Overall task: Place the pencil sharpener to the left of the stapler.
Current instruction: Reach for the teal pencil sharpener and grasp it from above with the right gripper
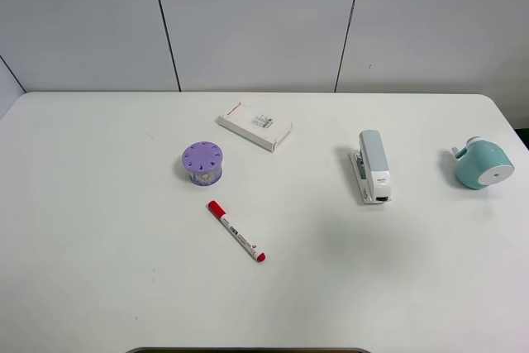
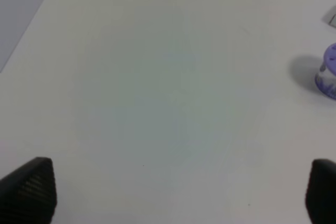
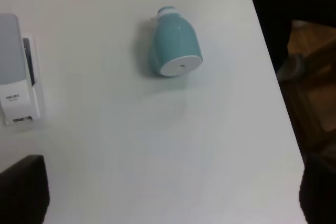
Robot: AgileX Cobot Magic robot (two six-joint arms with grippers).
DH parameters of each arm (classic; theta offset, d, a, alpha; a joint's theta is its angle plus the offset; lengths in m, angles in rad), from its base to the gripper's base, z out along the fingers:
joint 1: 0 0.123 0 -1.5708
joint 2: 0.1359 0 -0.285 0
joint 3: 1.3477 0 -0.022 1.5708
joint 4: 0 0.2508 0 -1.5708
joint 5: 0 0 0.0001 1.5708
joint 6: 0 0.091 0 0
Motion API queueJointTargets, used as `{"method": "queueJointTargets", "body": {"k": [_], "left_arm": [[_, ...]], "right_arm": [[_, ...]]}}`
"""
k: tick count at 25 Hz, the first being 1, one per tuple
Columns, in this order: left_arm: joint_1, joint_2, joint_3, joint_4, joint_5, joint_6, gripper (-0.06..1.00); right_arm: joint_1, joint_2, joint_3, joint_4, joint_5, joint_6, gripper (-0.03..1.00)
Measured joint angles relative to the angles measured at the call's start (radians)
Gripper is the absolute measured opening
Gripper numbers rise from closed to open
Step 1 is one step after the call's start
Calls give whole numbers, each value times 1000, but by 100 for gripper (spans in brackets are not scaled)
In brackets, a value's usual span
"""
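The mint-teal pencil sharpener (image 1: 482,164) lies on its side near the table's right edge, its white round face toward the front. The grey and white stapler (image 1: 372,166) sits to its left, pointing front to back. Neither arm shows in the exterior high view. In the right wrist view the sharpener (image 3: 176,48) and part of the stapler (image 3: 16,77) lie ahead of my right gripper (image 3: 168,192), which is open and holds nothing. My left gripper (image 2: 176,192) is open too, over bare table.
A purple holed cylinder (image 1: 202,163), a flat white box (image 1: 254,125) and a red-capped marker (image 1: 236,231) lie left of centre. The cylinder's edge (image 2: 329,72) shows in the left wrist view. The table's right edge (image 3: 273,77) runs close beside the sharpener.
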Motion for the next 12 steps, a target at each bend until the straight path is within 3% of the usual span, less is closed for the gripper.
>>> {"method": "queueJointTargets", "body": {"k": [12], "left_arm": [[0, 0, 0, 0, 0, 0, 95]], "right_arm": [[-13, 337, -203, -33, 44, -1, 94]]}}
